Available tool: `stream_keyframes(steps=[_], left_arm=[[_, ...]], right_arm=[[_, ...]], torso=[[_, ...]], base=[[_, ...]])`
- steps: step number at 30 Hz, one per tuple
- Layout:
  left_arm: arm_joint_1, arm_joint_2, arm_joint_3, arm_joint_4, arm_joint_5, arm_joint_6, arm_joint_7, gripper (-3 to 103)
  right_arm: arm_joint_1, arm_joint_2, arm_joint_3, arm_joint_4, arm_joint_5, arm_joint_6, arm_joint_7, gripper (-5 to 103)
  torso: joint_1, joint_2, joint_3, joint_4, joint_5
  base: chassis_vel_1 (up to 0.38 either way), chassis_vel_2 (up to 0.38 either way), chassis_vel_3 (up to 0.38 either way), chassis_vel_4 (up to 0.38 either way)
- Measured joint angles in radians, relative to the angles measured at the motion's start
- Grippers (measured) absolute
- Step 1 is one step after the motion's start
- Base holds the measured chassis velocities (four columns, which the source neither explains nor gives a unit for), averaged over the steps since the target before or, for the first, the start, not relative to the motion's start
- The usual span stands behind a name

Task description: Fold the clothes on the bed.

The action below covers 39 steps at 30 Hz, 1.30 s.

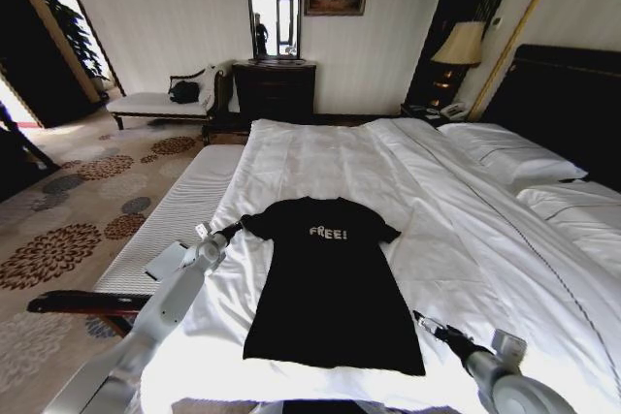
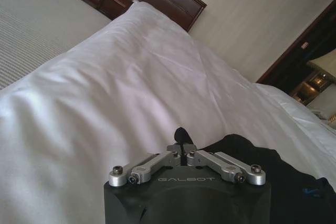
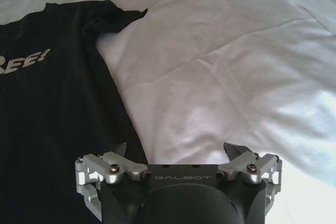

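The T-shirt (image 1: 330, 283) is spread flat on the bed (image 1: 320, 157), long axis running from collar toward the far end to hem nearest the robot. Its sleeve is clamped by the left gripper (image 1: 236, 228), jaws together. The right gripper (image 3: 176, 156) is held with jaws apart beside the shirt's right side edge.

Hotel-style bedroom, large white bed (image 1: 388, 172), bedside lamp (image 1: 459, 44), dresser mirror (image 1: 273, 9), patterned carpet (image 1: 87, 201)

T-shirt word (image 3: 21, 62): first letters cut off by the right wrist view's edge
T-shirt sleeve (image 2: 247, 153): partly hidden behind the left gripper (image 2: 181, 139)
Bed (image 1: 582, 269): far side cut off by the head view's edge
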<state>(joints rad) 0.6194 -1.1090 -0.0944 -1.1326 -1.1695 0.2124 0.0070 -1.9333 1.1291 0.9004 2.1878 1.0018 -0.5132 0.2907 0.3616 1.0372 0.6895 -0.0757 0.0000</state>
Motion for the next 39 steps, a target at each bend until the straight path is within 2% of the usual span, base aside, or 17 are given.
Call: stream_keyframes(steps=[6,10,13,17,25,33,39], left_arm=[[-0.009,-0.005,0.017,-0.062,0.018,0.001,0.0,0],[0.008,0.01,0.045,-0.202,0.049,0.016,0.0,0],[0.02,0.02,0.056,-0.254,0.055,0.021,0.0,0],[0.013,0.018,0.073,-0.273,0.059,0.024,0.0,0],[-0.034,-0.025,0.141,-0.219,0.091,0.025,0.0,0],[-0.103,-0.148,0.218,-0.106,0.131,0.025,0.0,0],[-0.129,-0.206,0.237,-0.059,0.147,0.025,0.0,0]], right_arm=[[-0.003,-0.006,0.009,0.002,0.0,0.001,-0.002,100],[-0.002,-0.006,0.01,0.005,0.0,0.001,-0.002,100],[-0.009,-0.017,0.019,0.005,0.0,0.002,-0.007,100],[-0.019,-0.045,0.036,-0.002,0.003,0.006,-0.017,100],[-0.019,-0.04,0.035,-0.004,0.005,0.007,-0.018,100],[-0.016,-0.027,0.025,-0.005,0.002,0.008,-0.021,100],[-0.019,-0.017,0.021,-0.006,-0.005,0.012,-0.025,100]], torso=[[0.0,0.0,0.0,0.0003,0.0001],[0.0,0.0,0.0,-0.0001,0.0002],[0.0,0.0,0.0,0.0003,0.0002],[0.0,0.0,0.0,0.0005,0.0],[0.0,0.0,0.0,0.0001,0.0002],[0.0,0.0,0.0,0.0,0.0001],[0.0,0.0,0.0,-0.0001,0.0]], base=[[0.0,0.0,0.0,0.0],[0.0,0.0,0.0,0.0],[0.0,0.0,0.0,0.0],[0.0,0.0,0.0,0.0],[0.0,0.0,0.0,0.0],[0.0,0.0,0.0,0.0],[0.0,0.0,0.0,0.0]])
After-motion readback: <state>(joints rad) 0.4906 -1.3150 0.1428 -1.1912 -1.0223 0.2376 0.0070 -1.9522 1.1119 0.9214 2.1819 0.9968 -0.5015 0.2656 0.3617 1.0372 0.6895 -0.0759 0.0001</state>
